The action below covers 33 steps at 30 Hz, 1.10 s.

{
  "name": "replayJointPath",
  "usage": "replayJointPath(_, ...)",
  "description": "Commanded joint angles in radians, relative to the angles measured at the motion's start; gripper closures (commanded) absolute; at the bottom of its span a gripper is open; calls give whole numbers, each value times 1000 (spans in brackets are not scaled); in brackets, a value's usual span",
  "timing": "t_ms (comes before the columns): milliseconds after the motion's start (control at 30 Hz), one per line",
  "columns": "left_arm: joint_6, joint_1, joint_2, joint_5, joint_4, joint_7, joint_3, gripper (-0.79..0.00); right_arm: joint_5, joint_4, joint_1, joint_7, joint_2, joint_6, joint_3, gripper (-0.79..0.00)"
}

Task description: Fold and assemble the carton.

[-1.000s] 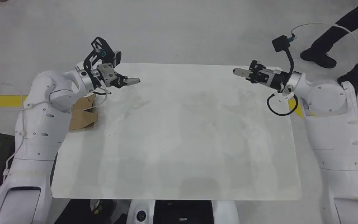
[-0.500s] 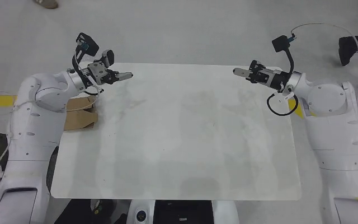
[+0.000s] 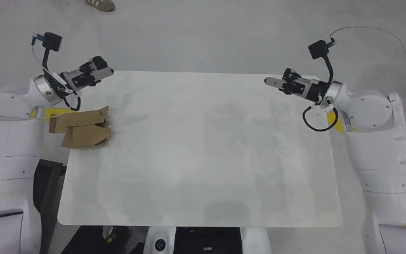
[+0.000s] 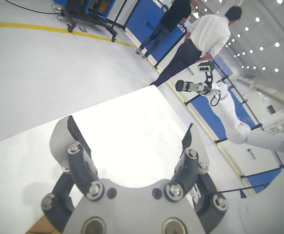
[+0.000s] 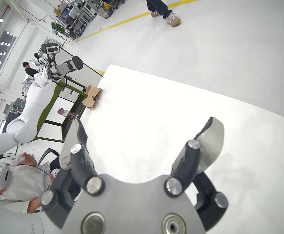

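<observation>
You are seeing the left gripper (image 4: 131,126) gaping wide by the table's (image 3: 209,165) far left corner, and the right gripper (image 5: 144,124) gaping wide near its far right corner. The carton (image 3: 79,127) is standing partly folded, its flaps open, at the table's left edge.

A white bench (image 3: 203,159) stands on a pale grey floor (image 3: 209,32), its top faintly smudged. A yellow line (image 4: 55,30) curves across the floor past a black wheeled cart (image 4: 88,11) and a row of blue panels (image 4: 137,20). Beside one edge of the bench stands a green-framed stand (image 5: 50,100), with a clear bottle (image 5: 66,113) near it. Round lights (image 4: 261,48) dot the ceiling.
</observation>
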Motion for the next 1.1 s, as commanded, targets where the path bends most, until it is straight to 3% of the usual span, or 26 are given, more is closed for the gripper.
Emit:
replayJointPath(0,12,3,10,-52,20,-10,-13,-785,0,0,0,0,0,0,0,-785)
replayJointPath(600,8,24,79,-182,340,23,-165,-785,0,0,0,0,0,0,0,-785)
replayJointPath(1067,35,104,124,-187,520,170,-277,-785,0,0,0,0,0,0,0,-785)
